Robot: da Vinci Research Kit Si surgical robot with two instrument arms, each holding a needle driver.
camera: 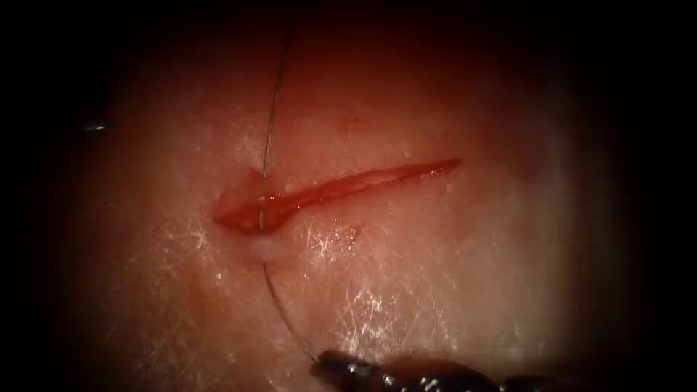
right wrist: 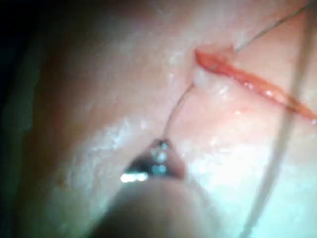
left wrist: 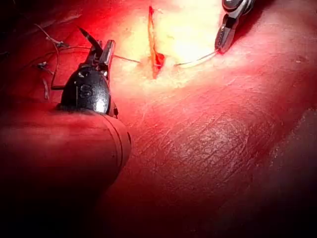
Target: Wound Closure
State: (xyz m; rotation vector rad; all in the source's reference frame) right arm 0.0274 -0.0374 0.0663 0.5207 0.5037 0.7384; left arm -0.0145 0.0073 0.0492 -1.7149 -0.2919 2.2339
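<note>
The cut [camera: 341, 190] runs across the tissue [camera: 435, 290], with red fluid pooled at its left end. Thread [camera: 270, 116] comes down from the far side, crosses the cut's left end and comes out of the near lip. From there it curves to my right tool [camera: 323, 361], whose jaws are shut on it. The same strand [right wrist: 173, 111] leads from the right tool's jaws [right wrist: 159, 145] to the cut [right wrist: 247, 77]. My left tool [left wrist: 98, 43] hovers beyond the cut [left wrist: 154, 54], jaws closed on the curved needle, with thread [left wrist: 128, 59] running past them.
Loose thread ends [left wrist: 49, 59] lie on the tissue behind the left tool. A blurred pale strand [right wrist: 277, 144] hangs close in front of the right wrist camera. The right tool [left wrist: 225, 37] stands on the other side of the cut from the left one.
</note>
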